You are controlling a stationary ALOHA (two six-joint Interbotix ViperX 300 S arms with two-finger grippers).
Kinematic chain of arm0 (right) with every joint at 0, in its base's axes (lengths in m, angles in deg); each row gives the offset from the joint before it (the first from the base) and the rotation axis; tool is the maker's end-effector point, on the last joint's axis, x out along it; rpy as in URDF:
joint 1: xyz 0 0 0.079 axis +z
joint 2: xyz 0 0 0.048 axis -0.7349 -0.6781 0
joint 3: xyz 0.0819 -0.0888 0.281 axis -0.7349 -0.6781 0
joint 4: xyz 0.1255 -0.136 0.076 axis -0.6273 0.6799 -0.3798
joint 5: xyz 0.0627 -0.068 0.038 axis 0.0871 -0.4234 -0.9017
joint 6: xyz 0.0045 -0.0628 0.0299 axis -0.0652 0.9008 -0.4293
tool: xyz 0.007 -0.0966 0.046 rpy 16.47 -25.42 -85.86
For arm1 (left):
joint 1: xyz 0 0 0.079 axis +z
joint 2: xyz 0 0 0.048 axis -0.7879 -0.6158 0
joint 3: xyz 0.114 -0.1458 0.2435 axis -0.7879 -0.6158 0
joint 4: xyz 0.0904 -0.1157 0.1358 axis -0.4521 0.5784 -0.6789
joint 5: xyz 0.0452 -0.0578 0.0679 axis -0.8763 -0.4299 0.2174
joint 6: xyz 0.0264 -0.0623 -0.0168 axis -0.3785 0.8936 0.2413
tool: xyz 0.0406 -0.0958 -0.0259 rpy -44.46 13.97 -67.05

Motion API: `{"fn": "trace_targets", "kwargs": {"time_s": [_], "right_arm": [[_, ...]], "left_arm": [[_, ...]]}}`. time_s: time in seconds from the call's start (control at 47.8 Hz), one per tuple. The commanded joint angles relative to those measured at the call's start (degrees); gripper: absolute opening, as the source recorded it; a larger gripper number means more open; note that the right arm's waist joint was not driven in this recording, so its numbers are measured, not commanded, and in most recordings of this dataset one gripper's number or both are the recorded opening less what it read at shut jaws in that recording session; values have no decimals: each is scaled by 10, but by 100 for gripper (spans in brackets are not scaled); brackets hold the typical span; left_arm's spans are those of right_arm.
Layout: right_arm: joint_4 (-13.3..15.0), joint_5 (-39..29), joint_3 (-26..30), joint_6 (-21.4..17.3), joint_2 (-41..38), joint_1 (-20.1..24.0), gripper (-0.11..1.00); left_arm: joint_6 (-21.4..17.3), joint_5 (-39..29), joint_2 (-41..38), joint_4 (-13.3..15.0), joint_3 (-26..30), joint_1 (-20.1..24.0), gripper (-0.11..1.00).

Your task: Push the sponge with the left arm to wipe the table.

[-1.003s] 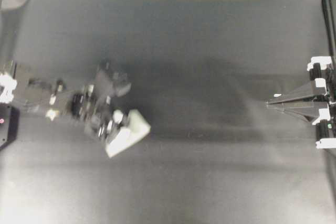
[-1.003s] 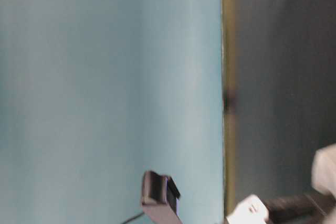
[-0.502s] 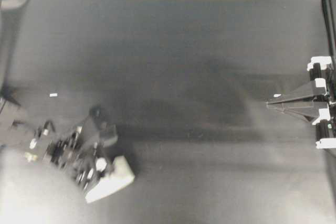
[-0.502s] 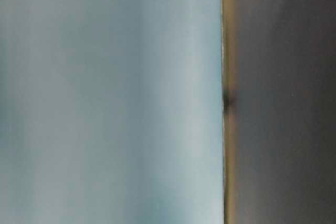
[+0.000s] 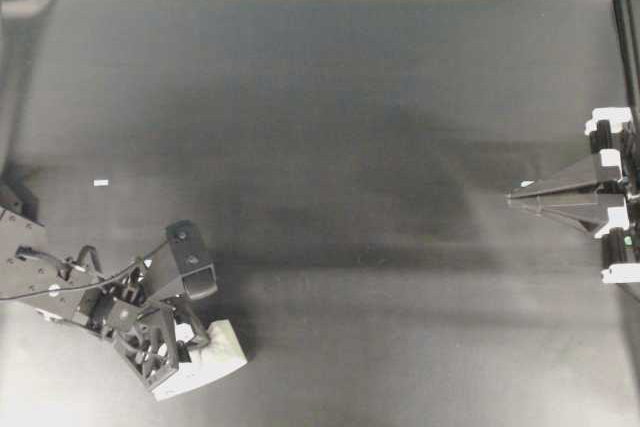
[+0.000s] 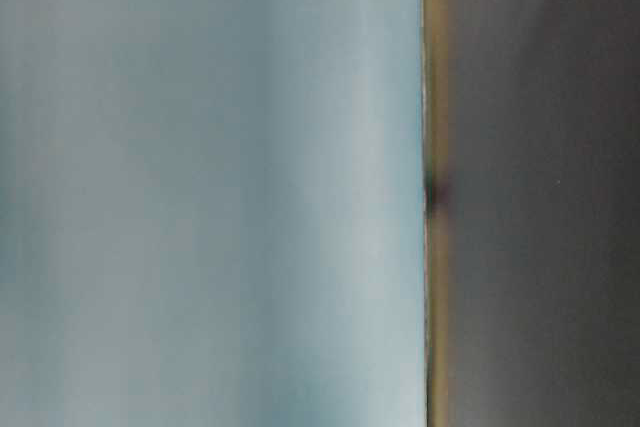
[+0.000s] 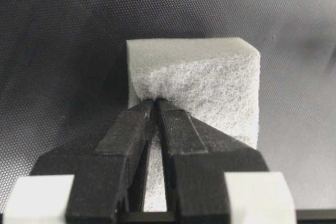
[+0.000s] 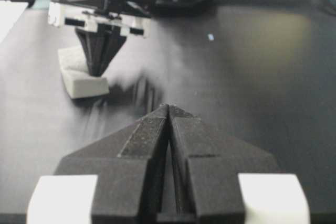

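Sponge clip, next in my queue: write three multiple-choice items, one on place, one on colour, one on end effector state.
1. In the overhead view, where is the sponge?
A. lower left
B. centre
C. upper right

2. What colour is the sponge?
A. yellow
B. white
C. green

3. How does the left end effector stand?
A. wide open above the sponge
B. shut, tips pressing on the sponge
C. out of view

Key: 1 A, it lies near the table's lower left corner; 2 B, the wrist view shows white foam; 3 B, the fingers meet on the foam.

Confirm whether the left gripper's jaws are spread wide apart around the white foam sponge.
No: the left gripper has its jaws closed together, tips pressing down on the white foam sponge.
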Motion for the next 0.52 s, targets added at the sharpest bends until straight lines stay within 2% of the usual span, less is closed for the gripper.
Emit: {"fn": "trace_targets", "kwargs": {"time_s": [0.0, 0.146, 0.23, 0.397, 0.439, 0.502], "right_arm": [[0, 6, 4, -3, -4, 0, -1], [-1, 6, 4, -4, -4, 0, -1], [-1, 6, 4, -4, -4, 0, -1], [-1, 5, 4, -3, -4, 0, -1], [-1, 6, 4, -3, -4, 0, -1], [-1, 6, 4, -3, -3, 0, -1]], "left_arm": [[-12, -2, 13, -2, 5, -4, 5], [-19, -4, 26, -2, 4, 2, 7], [-21, -4, 29, -2, 2, 5, 24], [-34, -5, 55, -2, 4, 9, 72], [-38, -8, 69, -2, 1, 12, 77], [-48, -10, 99, -2, -5, 18, 73]]}}
